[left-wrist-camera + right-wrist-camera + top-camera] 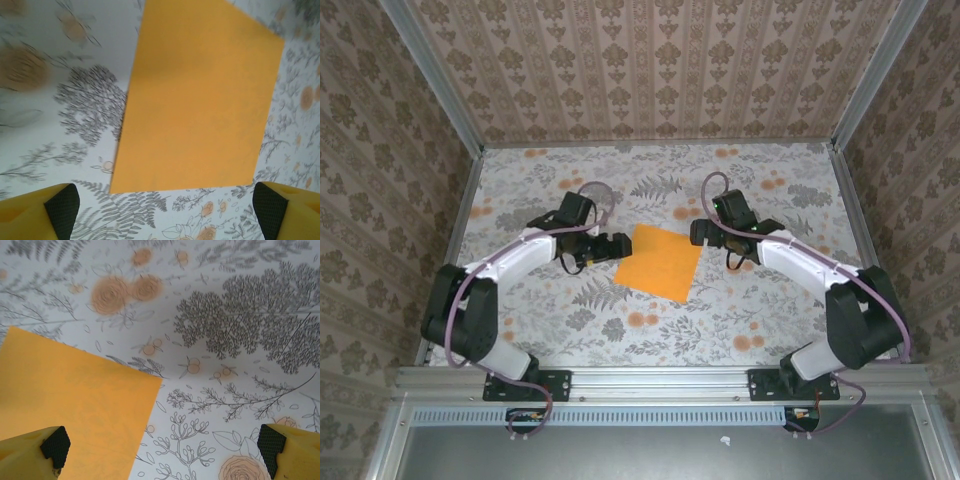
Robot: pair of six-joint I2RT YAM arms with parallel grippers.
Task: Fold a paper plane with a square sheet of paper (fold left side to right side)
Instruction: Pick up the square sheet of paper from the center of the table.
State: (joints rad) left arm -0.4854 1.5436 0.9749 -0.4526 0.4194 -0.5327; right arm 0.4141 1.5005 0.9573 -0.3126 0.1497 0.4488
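**Q:** While both arms reach inward over the table, where does the square sheet of paper [658, 262] lie?

**R:** Flat on the floral cloth [770, 300], mid-table, between the two grippers, turned slightly askew. No crease visible.

**Q:** Left gripper [620, 245]?

**R:** Jaws wide, nothing held. Tip just beside the sheet's left edge. In the left wrist view its pads [62, 202] stand outside either end of the sheet's near edge.

**Q:** Right gripper [698, 233]?

**R:** Wide as well, empty, near the sheet's upper right corner. In the right wrist view one pad [55, 445] hangs over orange paper, the other over bare cloth. Contact with the paper: cannot tell.
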